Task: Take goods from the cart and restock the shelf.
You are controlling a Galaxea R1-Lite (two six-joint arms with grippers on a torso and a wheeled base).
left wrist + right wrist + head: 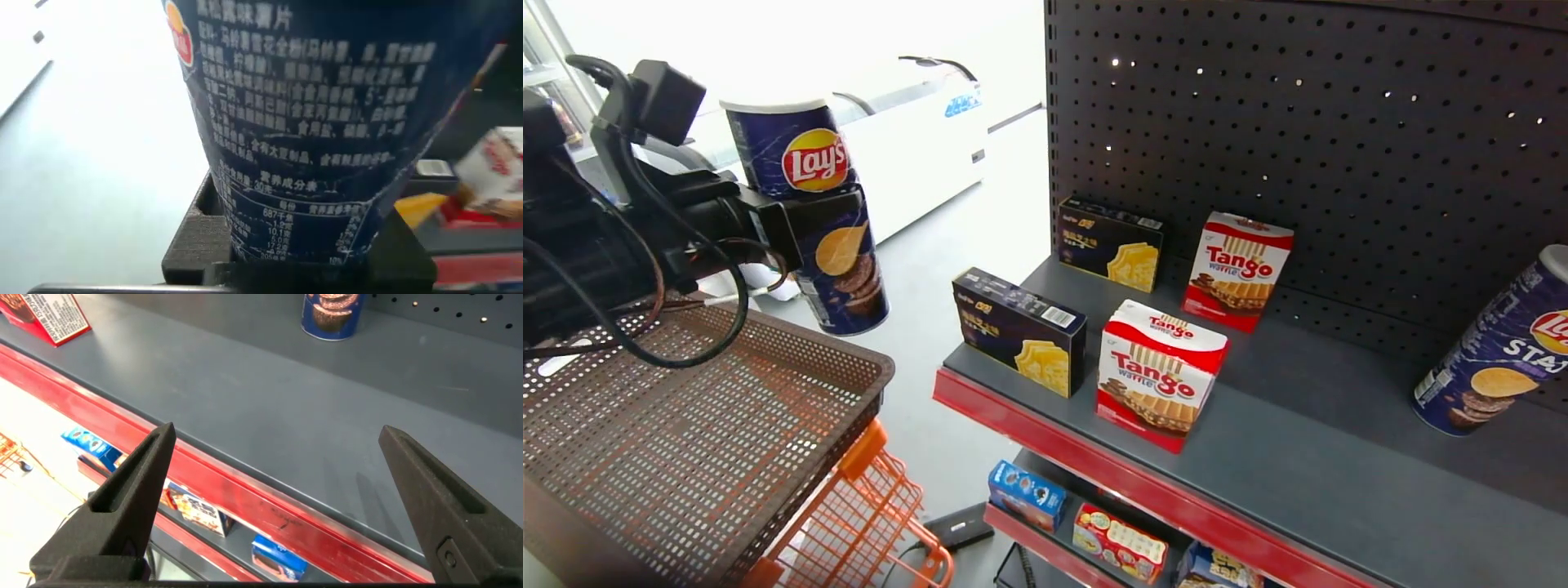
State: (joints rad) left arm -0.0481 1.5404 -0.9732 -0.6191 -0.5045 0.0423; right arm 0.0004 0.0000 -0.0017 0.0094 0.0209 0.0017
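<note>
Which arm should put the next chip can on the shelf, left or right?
Left. The left claw is shut on a chip can, held up near the cart basket beside the shelf. The right claw hangs open and empty over the shelf's front edge, so it has nothing to place.

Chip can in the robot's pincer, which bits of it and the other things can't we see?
The held chip can: in the head view the left pincer covers a band of it; in the left wrist view the edge cuts off one end.
The second chip can: the head view's right edge cuts off its side.
The lower-shelf boxes: the red shelf lip and bottom edge hide parts.
</note>
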